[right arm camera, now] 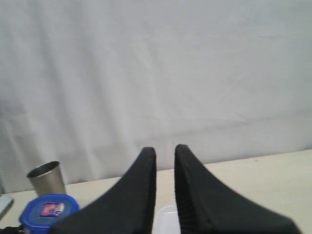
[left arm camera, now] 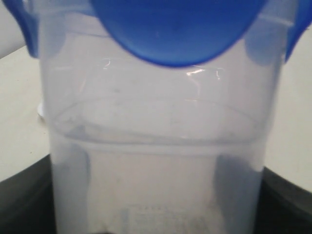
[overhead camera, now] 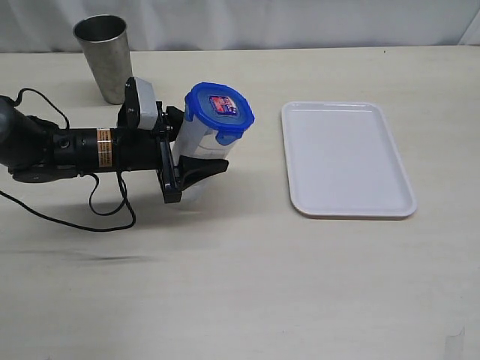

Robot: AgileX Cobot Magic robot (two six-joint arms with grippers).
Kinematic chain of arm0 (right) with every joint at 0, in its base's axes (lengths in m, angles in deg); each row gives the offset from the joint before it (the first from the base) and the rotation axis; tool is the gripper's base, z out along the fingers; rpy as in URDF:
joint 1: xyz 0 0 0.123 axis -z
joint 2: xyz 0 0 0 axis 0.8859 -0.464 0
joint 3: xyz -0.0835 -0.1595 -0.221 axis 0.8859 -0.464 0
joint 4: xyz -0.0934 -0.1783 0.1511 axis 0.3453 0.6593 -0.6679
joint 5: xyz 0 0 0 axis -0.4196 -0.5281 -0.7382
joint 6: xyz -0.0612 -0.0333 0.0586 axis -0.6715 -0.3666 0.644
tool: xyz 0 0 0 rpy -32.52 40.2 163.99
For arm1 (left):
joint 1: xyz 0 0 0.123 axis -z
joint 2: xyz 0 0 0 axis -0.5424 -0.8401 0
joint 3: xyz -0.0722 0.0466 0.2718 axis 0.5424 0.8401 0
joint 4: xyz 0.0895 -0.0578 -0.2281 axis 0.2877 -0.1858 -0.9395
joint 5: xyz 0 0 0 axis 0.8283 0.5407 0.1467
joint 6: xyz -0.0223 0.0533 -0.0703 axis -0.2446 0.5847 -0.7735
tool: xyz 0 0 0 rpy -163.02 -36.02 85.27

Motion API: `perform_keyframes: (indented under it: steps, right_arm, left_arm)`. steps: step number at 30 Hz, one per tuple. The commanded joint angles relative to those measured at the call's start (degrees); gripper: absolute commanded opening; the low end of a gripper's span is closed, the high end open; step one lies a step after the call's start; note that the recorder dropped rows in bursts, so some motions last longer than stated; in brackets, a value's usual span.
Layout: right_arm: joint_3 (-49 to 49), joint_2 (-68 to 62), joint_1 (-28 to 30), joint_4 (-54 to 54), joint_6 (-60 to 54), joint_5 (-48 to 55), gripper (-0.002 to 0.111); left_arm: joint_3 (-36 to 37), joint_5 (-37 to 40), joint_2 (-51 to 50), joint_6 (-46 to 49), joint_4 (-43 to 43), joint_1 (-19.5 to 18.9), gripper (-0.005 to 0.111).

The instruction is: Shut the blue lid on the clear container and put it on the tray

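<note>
The clear container (overhead camera: 196, 148) is held in the left gripper, left of centre in the exterior view. It leans slightly, its top tipped toward 3 o'clock. Whether its base rests on the table cannot be told. The blue lid (overhead camera: 219, 111) sits on its rim, with the red-and-white sticker facing up and a flap hanging down the near side. Whether the flaps are snapped shut cannot be told.

The left gripper (overhead camera: 199, 147) reaches in from 9 o'clock and clamps the container about the middle of its wall. One black finger (overhead camera: 204, 169) presses the near side, and the other is mostly hidden behind the far side. In the left wrist view the container (left arm camera: 161, 146) fills the space between the two dark fingers (left arm camera: 24, 200), with the lid (left arm camera: 175, 29) at its upper end.

The tray (overhead camera: 346, 159) lies at 3 o'clock from the container, near but apart. A steel cup (overhead camera: 103, 56) stands upright at 10 o'clock, beyond the arm.

The right gripper (right arm camera: 165, 185) shows only in its own wrist view. Its fingers stand a narrow slit apart and hold nothing.
</note>
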Motion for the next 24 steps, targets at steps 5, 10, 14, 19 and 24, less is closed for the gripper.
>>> perform_keyframes:
  steps: [5, 10, 14, 19, 24]
  right_arm:
    - [-7.4, 0.2, 8.3, -0.1, 0.3, -1.7, 0.014]
    - [-14.3, 0.2, 8.3, -0.1, 0.3, -9.5, 0.014]
    - [-17.8, 0.2, 8.3, -0.1, 0.3, -11.5, 0.014]
    - [-18.0, 0.2, 8.3, -3.1, 0.3, -12.8, 0.014]
    - [-18.0, 0.2, 8.3, -2.2, 0.3, -11.1, 0.014]
  left_arm:
    - [0.2, -2.8, 0.5, 0.1, -0.3, 0.4, 0.000]
    - [0.2, -2.8, 0.5, 0.1, -0.5, 0.4, 0.000]
    - [0.2, -2.8, 0.5, 0.1, -0.5, 0.4, 0.000]
    - [0.2, -2.8, 0.5, 0.1, -0.5, 0.4, 0.000]
    - [0.2, -2.8, 0.5, 0.1, -0.5, 0.4, 0.000]
